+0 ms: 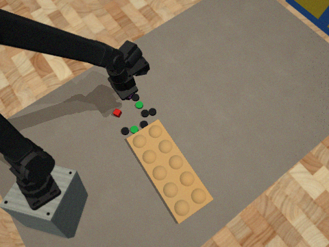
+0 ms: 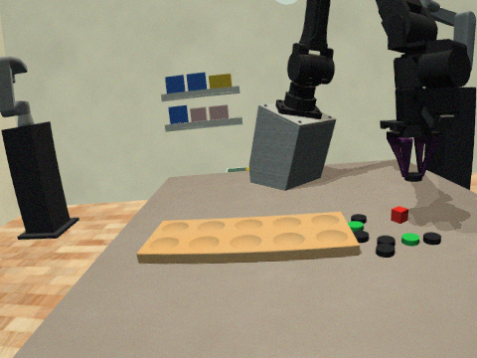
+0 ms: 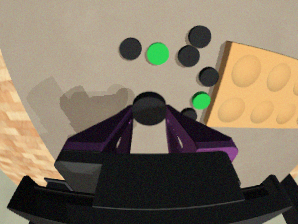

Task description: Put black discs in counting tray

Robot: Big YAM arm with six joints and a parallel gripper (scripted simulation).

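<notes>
My gripper [image 2: 413,175] [image 3: 149,110] is shut on a black disc [image 2: 412,177] [image 3: 149,109], held above the table, beyond the red cube in the exterior view. The arm hides that disc in the top view. The wooden counting tray [image 1: 173,175] [image 2: 248,258] [image 3: 252,94] lies flat with all its pockets empty. Several black discs lie loose off its near-arm end: one [image 1: 136,97] [image 2: 431,238] [image 3: 130,48] farthest out, a close pair [image 1: 144,113] [image 1: 152,112], one [image 1: 144,124] [image 3: 208,76] right by the tray end, and one [image 1: 125,131] [image 2: 359,218] past its corner.
A green disc [image 1: 139,105] [image 2: 410,239] [image 3: 157,53] lies between the farthest disc and the pair. Another green disc [image 1: 133,129] [image 3: 201,100] lies close to the tray end, between two black discs. A red cube [image 1: 117,112] [image 2: 399,215] lies apart. The grey pedestal [image 1: 70,206] [image 2: 288,149] stands beside the tray.
</notes>
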